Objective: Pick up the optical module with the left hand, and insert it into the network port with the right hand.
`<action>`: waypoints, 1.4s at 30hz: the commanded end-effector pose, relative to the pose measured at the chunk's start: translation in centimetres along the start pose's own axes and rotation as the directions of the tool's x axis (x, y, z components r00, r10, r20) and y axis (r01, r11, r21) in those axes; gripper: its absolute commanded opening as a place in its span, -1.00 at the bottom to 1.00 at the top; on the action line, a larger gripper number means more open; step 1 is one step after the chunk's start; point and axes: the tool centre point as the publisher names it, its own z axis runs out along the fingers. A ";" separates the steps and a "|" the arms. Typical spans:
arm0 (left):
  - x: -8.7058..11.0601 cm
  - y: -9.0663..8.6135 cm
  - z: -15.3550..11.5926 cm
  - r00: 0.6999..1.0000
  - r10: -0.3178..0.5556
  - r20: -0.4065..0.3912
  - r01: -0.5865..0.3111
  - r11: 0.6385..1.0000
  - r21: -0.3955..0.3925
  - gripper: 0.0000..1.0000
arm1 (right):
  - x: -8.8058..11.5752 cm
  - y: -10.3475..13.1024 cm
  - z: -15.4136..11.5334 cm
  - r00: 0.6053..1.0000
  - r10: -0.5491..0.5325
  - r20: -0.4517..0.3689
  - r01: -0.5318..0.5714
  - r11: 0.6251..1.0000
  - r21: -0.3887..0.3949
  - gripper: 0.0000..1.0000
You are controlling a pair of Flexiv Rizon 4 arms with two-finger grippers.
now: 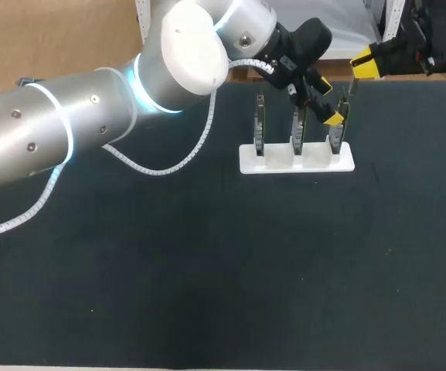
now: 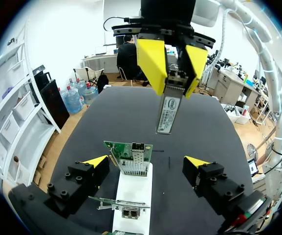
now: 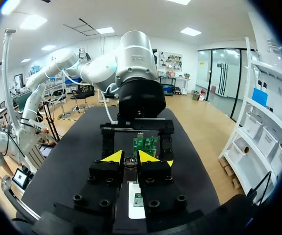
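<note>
Black table [image 1: 207, 294]; left arm [image 1: 91, 116] stretches in from the left to just right of centre. Left gripper [image 2: 146, 161] is released, its fingers spread either side of the white stand [image 1: 296, 158], which carries three upright cards [image 1: 260, 124]. Right gripper [image 2: 176, 88], at the far right edge, is clenched on the module [image 2: 168, 112], which hangs tilted from its tips in the air just past the stand's right end, not touching the cards.

On my dark table mat [image 1: 207, 270] sits a white stand [image 1: 296, 160]; a circuit card [image 1: 260, 124] stands upright in its left end.
</note>
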 end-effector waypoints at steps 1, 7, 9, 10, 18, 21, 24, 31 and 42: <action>-0.1 0.1 0.0 1.000 -0.001 -0.004 0.001 1.000 0.002 1.00 | 0.6 -0.5 0.0 1.000 -0.006 0.024 0.007 1.000 -0.013 -1.00; -0.1 0.1 0.0 1.000 -0.001 -0.004 0.001 1.000 0.002 1.00 | 1.2 -0.8 0.0 1.000 -0.010 0.019 0.011 1.000 -0.023 -1.00; -0.1 0.1 0.0 1.000 -0.001 -0.004 0.001 1.000 0.002 1.00 | 1.4 -0.9 0.1 1.000 -0.011 0.013 0.011 1.000 -0.025 -1.00; -0.1 0.1 0.0 1.000 -0.001 -0.004 0.001 1.000 0.002 1.00 | 1.4 -0.9 0.1 1.000 -0.011 0.012 0.012 1.000 -0.028 -1.00; -0.1 0.1 0.0 1.000 -0.001 -0.004 0.001 1.000 0.002 1.00 | 1.6 -1.3 0.0 1.000 -0.028 -0.002 0.028 0.999 -0.045 -1.00; -0.1 0.1 0.0 1.000 -0.001 -0.004 0.001 1.000 0.002 1.00 | 1.6 -1.4 0.0 0.999 -0.031 -0.006 0.031 0.998 -0.050 -1.00; -0.1 0.1 0.0 1.000 -0.001 -0.004 0.001 1.000 0.002 1.00 | 1.7 -1.4 0.1 1.000 -0.028 -0.009 0.028 0.998 -0.053 -1.00; -0.1 0.1 0.0 1.000 -0.001 -0.004 0.001 1.000 0.002 1.00 | 1.8 -1.4 0.6 0.999 -0.032 -0.013 0.031 0.997 -0.064 -1.00; -0.1 0.1 0.0 1.000 -0.001 -0.004 0.001 1.000 0.002 1.00 | 2.1 -1.4 1.1 0.999 -0.037 -0.035 0.034 0.996 -0.079 -1.00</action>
